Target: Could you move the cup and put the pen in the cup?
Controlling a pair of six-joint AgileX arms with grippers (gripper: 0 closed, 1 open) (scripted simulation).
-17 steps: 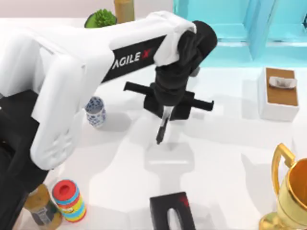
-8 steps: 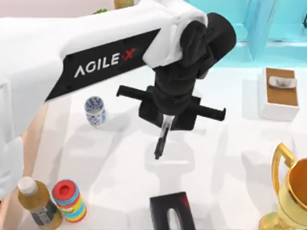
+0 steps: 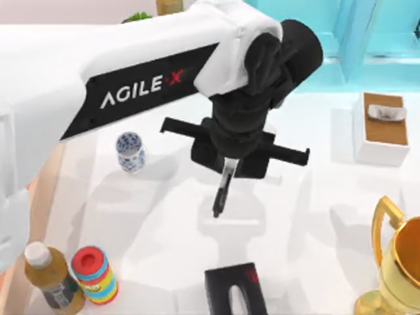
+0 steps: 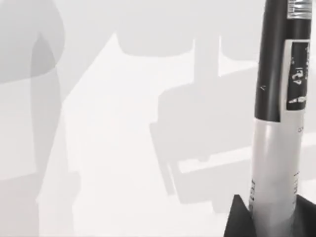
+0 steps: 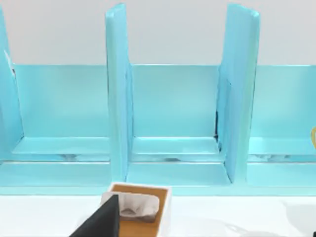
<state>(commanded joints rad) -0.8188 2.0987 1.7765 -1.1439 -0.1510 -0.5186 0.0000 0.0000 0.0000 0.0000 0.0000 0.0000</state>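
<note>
The one marking I can read is "AGILE X" in white letters, the X partly red, on the black panel of my left arm (image 3: 141, 82), in the upper left of the top view. The pen (image 4: 279, 118) carries small print and symbols on its grey-white label band at the right edge of my left wrist view, too small to make out.

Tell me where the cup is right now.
In the top view the cup stands upright on the table's left half, left of the left end effector, which holds the pen, and up-table from the red-topped striped cylinder.
</note>
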